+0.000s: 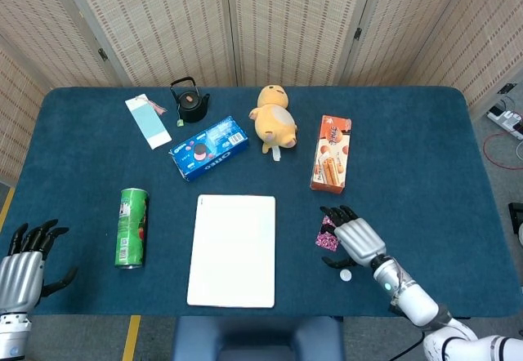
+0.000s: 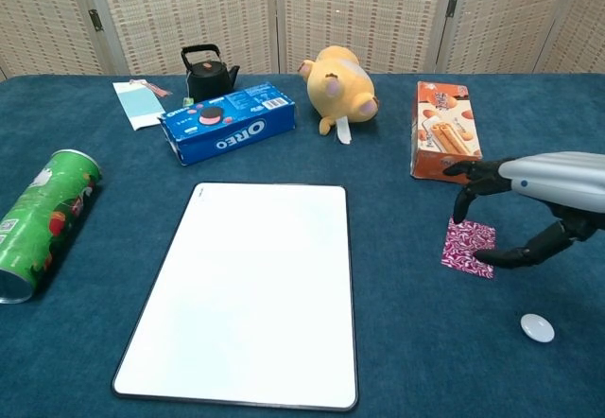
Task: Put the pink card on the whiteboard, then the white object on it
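The blue surface [image 1: 409, 149] carries everything. Largest on it is the whiteboard [image 1: 233, 250], lying flat at about six o'clock from the middle, its long axis running toward and away from the robot, nothing on it yet.

Around it, from big to small: the green can [image 1: 131, 226] on its side at nine o'clock of the whiteboard; the blue cookie box [image 1: 208, 148] and the plush toy [image 1: 274, 116] toward twelve; the orange snack box [image 1: 331, 165] at about one o'clock.

The right hand [image 1: 353, 238] reaches in from the near right, fingers spread wide and holding nothing. In the chest view its fingertips [image 2: 460, 212] arch over the pink card [image 2: 469, 246], thumb toward the near corner; whether any of them touch the card I cannot tell.

The left hand [image 1: 23, 267] hangs off the near left corner, fingers loosely apart and empty, well away from the work.

The pink card lies flat at three o'clock of the whiteboard, close beside it but apart, directly under the right hand. So the right hand is plainly the nearer one, and the carry would run toward nine o'clock. A flat card on cloth may be awkward to lift.

Smallest is the white object [image 2: 537, 327], at about five o'clock of the card, just beside the right hand's thumb, untouched.
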Robot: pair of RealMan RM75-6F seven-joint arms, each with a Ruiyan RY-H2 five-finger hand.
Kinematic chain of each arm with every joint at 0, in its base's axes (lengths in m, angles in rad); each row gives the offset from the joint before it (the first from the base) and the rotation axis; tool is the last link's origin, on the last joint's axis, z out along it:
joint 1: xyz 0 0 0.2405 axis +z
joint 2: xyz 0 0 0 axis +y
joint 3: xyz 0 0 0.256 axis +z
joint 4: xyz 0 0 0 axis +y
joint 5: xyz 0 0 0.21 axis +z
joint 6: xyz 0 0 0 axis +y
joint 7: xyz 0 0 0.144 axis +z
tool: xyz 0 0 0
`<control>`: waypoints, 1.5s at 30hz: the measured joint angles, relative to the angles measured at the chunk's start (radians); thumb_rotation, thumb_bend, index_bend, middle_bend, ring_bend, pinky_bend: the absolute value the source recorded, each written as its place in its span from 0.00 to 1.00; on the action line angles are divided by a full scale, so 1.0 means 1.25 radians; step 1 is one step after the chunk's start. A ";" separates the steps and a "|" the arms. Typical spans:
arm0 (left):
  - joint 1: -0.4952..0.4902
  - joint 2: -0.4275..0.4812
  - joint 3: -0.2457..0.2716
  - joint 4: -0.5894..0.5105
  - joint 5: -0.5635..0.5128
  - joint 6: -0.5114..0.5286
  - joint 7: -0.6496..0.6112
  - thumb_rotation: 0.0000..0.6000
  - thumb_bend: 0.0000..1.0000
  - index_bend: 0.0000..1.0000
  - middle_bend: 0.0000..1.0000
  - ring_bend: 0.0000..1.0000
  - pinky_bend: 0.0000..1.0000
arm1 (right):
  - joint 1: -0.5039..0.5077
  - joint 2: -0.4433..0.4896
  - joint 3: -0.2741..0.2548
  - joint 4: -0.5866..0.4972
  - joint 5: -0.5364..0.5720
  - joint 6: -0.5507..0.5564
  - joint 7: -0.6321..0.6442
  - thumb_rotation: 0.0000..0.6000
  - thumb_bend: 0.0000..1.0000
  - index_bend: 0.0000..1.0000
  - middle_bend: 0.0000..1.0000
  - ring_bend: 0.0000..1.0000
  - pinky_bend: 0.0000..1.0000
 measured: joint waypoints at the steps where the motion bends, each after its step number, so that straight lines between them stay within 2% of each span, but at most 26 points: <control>1: 0.000 -0.001 0.000 0.001 -0.001 -0.001 0.000 1.00 0.30 0.26 0.17 0.18 0.00 | 0.008 -0.004 0.001 0.002 0.009 -0.006 -0.006 0.46 0.36 0.30 0.00 0.00 0.00; 9: 0.001 -0.004 0.000 0.013 -0.010 -0.009 -0.007 1.00 0.30 0.27 0.17 0.18 0.00 | 0.051 -0.045 -0.012 0.036 0.075 -0.031 -0.056 0.46 0.36 0.32 0.00 0.00 0.00; 18: 0.003 -0.006 0.000 0.022 -0.014 -0.012 -0.017 1.00 0.30 0.27 0.17 0.18 0.00 | 0.069 -0.080 -0.033 0.075 0.092 -0.028 -0.057 0.45 0.36 0.32 0.00 0.00 0.00; 45: 0.002 -0.011 0.000 0.034 -0.014 -0.022 -0.026 1.00 0.30 0.27 0.17 0.18 0.00 | 0.088 -0.078 -0.071 0.077 0.120 0.003 -0.064 0.45 0.36 0.34 0.00 0.00 0.00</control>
